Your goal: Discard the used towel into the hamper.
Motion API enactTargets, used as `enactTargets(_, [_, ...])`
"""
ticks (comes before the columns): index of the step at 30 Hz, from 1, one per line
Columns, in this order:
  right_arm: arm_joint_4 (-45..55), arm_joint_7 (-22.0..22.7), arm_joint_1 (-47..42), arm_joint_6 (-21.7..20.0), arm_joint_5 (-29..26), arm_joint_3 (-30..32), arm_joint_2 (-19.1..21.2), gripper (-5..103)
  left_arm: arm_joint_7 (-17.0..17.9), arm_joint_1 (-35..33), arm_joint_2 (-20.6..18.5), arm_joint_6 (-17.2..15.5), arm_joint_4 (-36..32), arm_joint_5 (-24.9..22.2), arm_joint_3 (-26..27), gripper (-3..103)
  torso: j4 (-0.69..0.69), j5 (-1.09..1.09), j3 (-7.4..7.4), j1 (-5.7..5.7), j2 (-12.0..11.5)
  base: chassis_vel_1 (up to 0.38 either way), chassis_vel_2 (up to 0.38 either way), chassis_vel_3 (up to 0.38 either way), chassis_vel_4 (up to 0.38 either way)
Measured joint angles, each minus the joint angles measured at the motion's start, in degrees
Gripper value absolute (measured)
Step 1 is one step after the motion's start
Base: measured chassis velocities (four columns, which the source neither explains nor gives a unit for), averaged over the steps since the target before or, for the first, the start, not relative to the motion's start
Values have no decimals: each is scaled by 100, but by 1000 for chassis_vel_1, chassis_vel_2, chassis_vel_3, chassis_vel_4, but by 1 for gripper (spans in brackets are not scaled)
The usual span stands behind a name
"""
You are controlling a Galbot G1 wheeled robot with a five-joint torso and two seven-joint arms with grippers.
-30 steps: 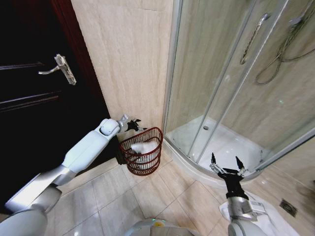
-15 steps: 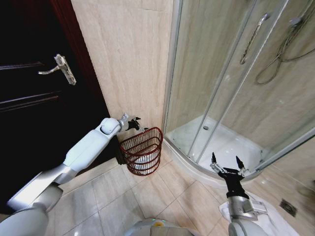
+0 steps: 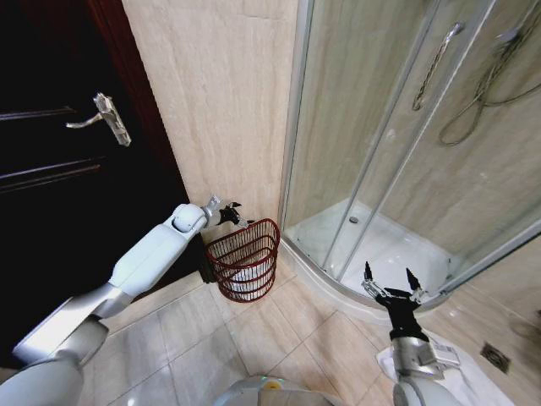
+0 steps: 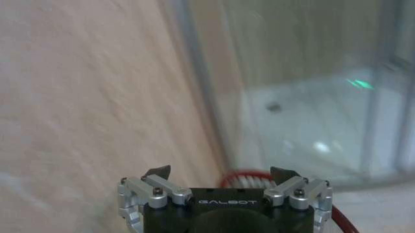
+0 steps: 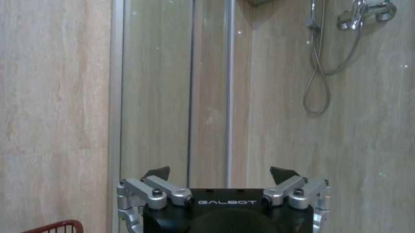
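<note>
- Beige stone-look tile wall (image 3: 224, 93) fills the middle of the head view, with a dark wooden door (image 3: 51, 144) and its metal lever handle (image 3: 103, 116) to the robot's left.
- Glass shower enclosure (image 3: 406, 144) stands to the robot's right, with a white shower tray (image 3: 380, 249) at its foot and a chrome hose (image 3: 478, 93) hanging on the wall inside.
- Pale floor tiles (image 3: 279, 338) run from the wall to the robot's base; a drain grate (image 3: 494, 355) sits in the floor at the far right.
- The left arm (image 3: 144, 262), white-shelled, reaches forward along the door toward the corner where wall and enclosure meet.
- The hamper (image 3: 246, 260), a dark reddish-brown open-weave basket, stands on the floor against the wall, just beside the edge of the shower tray; its red rim also shows in both wrist views.
- The towel (image 3: 250, 275), white, lies inside the hamper, low down and seen through the weave.
- The left gripper (image 3: 230, 214) hangs just above the hamper's rim on the wall side, fingers spread wide and holding nothing, as the left wrist view also shows.
- The right gripper (image 3: 389, 286) is held low near the robot's right side, in front of the shower tray's curved edge and well apart from the hamper, its fingers spread wide and empty.
</note>
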State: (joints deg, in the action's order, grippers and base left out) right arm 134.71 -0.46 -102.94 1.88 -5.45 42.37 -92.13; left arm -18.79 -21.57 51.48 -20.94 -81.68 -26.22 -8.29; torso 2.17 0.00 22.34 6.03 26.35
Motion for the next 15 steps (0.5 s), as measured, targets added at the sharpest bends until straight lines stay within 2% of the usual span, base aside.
enactTargets(1, [12,2,12,-23,1,-2,0,100,436,-94,-9,102,-94,-157,41,100,-1,0,0,0,0,0,0,0,0])
enactTargets(2, [12,2,12,-23,1,-2,0,100,436,-94,-9,102,-94,-157,41,100,-1,0,0,0,0,0,0,0,0])
enactTargets(3, [27,4,27,-54,2,-3,0,100,1003,-301,-19,184,-300,-376,192,100,-1,0,0,0,0,0,0,0,0])
enactTargets(4, [45,5,39,-87,-2,-2,0,100,1313,-596,-21,219,-568,-521,483,100,-1,0,0,0,0,0,0,0,0])
enactTargets(6, [73,5,37,-134,-40,14,0,100,1723,-1197,-11,289,-1070,-564,993,100,1,1,-1,0,0,0,0,0,0])
enactTargets(7, [73,5,37,-134,-40,14,0,100,1723,-1197,-11,289,-1070,-564,993,100,1,1,-1,0,0,0,0,0,0])
enactTargets(9, [132,9,11,-226,-163,53,10,100,2349,-2049,66,444,-1696,-579,1481,100,2,-2,-1,-1,0,0,0,0,0])
enactTargets(10, [132,9,11,-226,-163,53,10,100,2349,-2049,66,444,-1696,-579,1481,100,2,-2,-1,-1,0,0,0,0,0])
enactTargets(11, [167,14,9,-279,-222,80,53,100,2713,-2609,199,672,-2027,-443,1848,100,1,-2,-1,0,0,0,0,0,0])
enactTargets(12, [188,19,9,-307,-242,89,87,100,2872,-2945,302,806,-2175,-295,2099,100,1,-1,-1,-1,0,0,0,0,0])
enactTargets(13, [188,19,9,-307,-242,89,87,100,2872,-2945,302,806,-2175,-295,2099,100,1,-1,-1,-1,0,0,0,0,0])
enactTargets(15, [258,48,22,-404,-271,82,196,100,2959,-3898,747,1161,-2576,241,2888,100,-1,1,-1,-1,0,0,0,0,0])
